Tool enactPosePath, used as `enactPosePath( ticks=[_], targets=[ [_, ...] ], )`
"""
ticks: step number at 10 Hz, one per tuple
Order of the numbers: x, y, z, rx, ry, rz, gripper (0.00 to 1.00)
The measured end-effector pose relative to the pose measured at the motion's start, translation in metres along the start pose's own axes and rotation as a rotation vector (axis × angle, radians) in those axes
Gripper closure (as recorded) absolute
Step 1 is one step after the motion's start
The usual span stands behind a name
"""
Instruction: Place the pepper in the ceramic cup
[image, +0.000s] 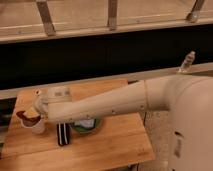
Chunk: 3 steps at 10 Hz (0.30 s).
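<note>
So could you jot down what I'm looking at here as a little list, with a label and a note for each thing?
surface: light wooden table
arm: long white robot arm, stretched left across the table
gripper: gripper, at the table's left end, right over the cup
pepper: small dark red glossy pepper, at the gripper, above the cup's rim
cup: plain white ceramic cup, upright near the table's left edge
plate: green plate, partly hidden under the arm
bar: black ribbed oblong bar, between cup and plate
</note>
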Motion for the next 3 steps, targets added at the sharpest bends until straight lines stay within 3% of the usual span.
enactPosePath(
  ticks=[1, 3],
  targets=[
    [0.014, -0.025, -0.015, 0.057, -0.003, 0.038, 0.2],
    [0.035, -0.053, -0.044, 0.175, -0.011, 0.107, 0.2]
  ],
)
